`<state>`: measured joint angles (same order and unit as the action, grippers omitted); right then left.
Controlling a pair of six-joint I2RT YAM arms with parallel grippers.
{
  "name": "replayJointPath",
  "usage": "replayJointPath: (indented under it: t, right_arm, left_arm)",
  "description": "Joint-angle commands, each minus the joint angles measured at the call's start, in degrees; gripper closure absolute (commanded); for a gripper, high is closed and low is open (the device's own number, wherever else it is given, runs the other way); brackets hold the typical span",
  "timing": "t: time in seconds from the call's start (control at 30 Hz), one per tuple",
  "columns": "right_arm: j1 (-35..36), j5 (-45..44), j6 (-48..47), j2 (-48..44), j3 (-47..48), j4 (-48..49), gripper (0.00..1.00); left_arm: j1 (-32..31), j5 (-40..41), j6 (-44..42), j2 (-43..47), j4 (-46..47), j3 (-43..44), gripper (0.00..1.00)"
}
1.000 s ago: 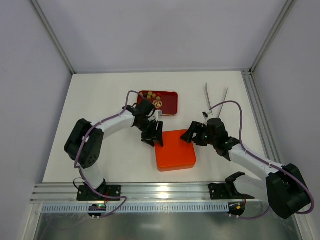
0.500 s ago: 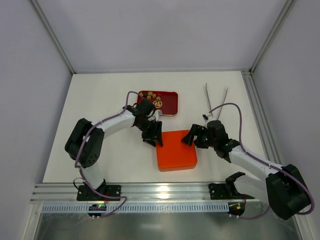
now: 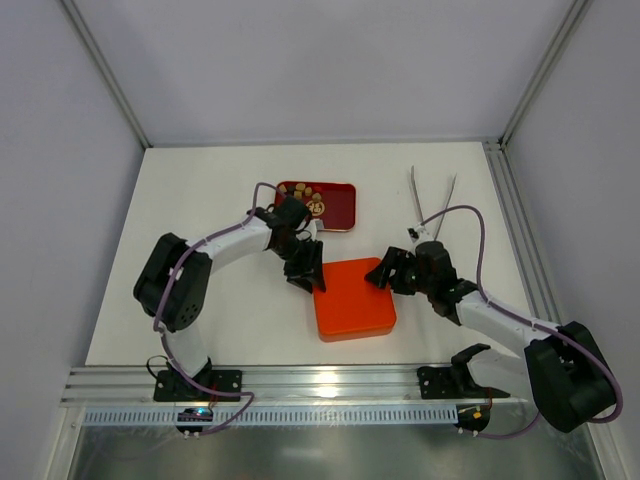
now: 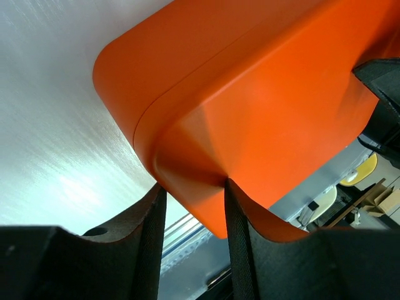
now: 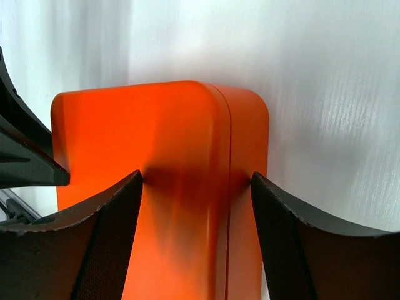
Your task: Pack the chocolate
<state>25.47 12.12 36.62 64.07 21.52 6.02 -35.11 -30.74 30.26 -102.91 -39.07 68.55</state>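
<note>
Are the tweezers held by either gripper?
No, the tweezers lie on the table, beyond the right gripper, which clasps the orange box.

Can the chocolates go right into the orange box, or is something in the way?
The lid is in the way: it sits closed on the orange box, covering the inside. The chocolates wait in the red tray behind it. The left gripper and right gripper have their jaws on the box's corners.

A closed orange box (image 3: 354,300) lies flat on the white table (image 3: 200,200). Behind it to the left sits a dark red tray (image 3: 338,207), apart from it. Behind it to the right lie metal tweezers (image 3: 416,195), their spread tips pointing away. An aluminium rail (image 3: 330,385) runs in front of it.
</note>
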Motion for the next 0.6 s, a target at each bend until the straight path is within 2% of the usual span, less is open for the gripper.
replayJointPath:
  t: [0.0, 0.23, 0.3, 0.43, 0.5, 0.57]
  right_arm:
    - [0.63, 4.92, 0.73, 2.63, -1.74, 2.50, 0.44]
    - [-1.82, 8.09, 1.08, 4.66, -3.32, 5.93, 0.54]
    - [-2.44, 8.71, 1.00, 4.83, -3.59, 6.63, 0.61]
    - [-4.11, 10.55, 0.56, 5.10, -3.07, 6.90, 0.64]
    - [-4.38, 10.82, 0.03, 5.01, -2.01, 5.24, 0.58]
    - [-4.47, 10.30, -0.58, 4.40, -0.61, 3.92, 0.46]
  left_arm:
    - [-0.92, 4.99, -0.38, -3.78, 4.53, 0.53, 0.63]
    - [-0.92, 5.34, -0.11, -5.01, 4.53, 1.49, 0.66]
    - [-0.92, 5.52, 0.15, -5.19, 4.53, 1.67, 0.66]
    - [-0.75, 5.69, 0.32, -5.72, 4.35, 2.63, 0.67]
    - [-0.57, 5.78, 0.33, -5.98, 4.09, 3.51, 0.67]
    - [-0.31, 5.61, 0.33, -6.16, 3.65, 4.48, 0.64]
